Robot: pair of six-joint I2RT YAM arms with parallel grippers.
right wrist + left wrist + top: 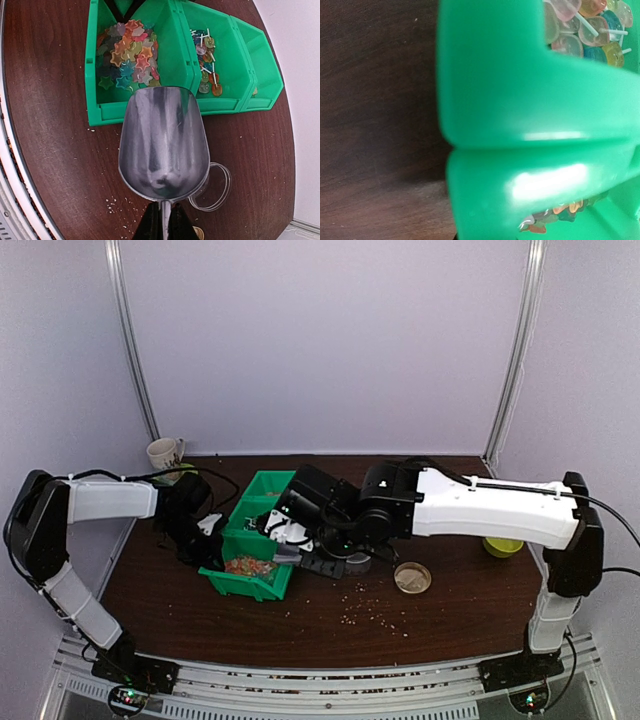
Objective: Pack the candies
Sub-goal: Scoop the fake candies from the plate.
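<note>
The candies (127, 50) are small star-shaped sweets of mixed colours, piled in the front compartment of a green bin (95, 107). They also show in the top view (250, 566). My right gripper (162, 220) is shut on the handle of an empty metal scoop (162, 140), which hovers over the bin's right wall. In the top view the scoop (284, 556) sits at the bin's right side. My left gripper (212, 545) is against the bin's left wall. Its wrist view is filled by the green wall (520, 100), and its fingers are hidden.
Lollipops (205, 60) lie in the middle compartment. A clear plastic cup (220, 185) stands under the scoop's right side. A gold lid (412, 578) and pale crumbs (375, 610) lie on the table. A mug (165, 453) stands at the back left, and a yellow-green object (503, 546) at the right.
</note>
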